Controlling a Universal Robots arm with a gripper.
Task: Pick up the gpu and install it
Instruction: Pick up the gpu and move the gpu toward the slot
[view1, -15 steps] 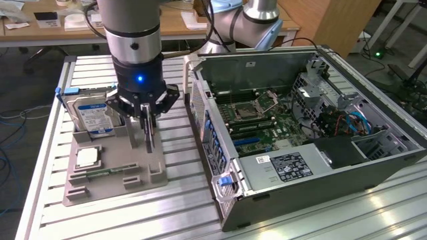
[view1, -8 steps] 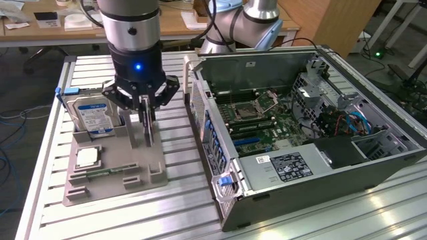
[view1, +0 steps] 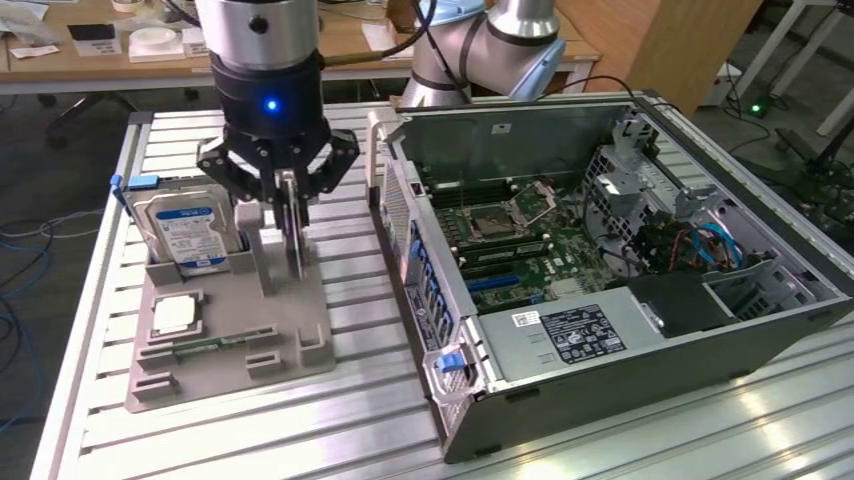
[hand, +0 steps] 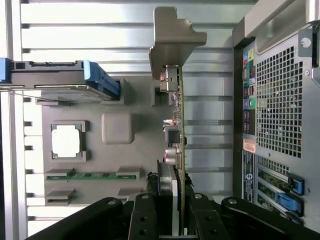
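Inside gripper: gpu upright, clamped edge-on

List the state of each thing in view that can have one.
gpu: upright on edge in the air above the gray holder, clamped by the tool.
tool: shut on the gpu's upper edge.
hard drive: standing in its holder slot.
CPU chip: lying flat in its recess.
computer case: on its side, side panel off, inside exposed.

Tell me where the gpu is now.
Left in the exterior view, the gpu hangs on edge above the grey holder, between the hard drive and the computer case, held by the gripper.
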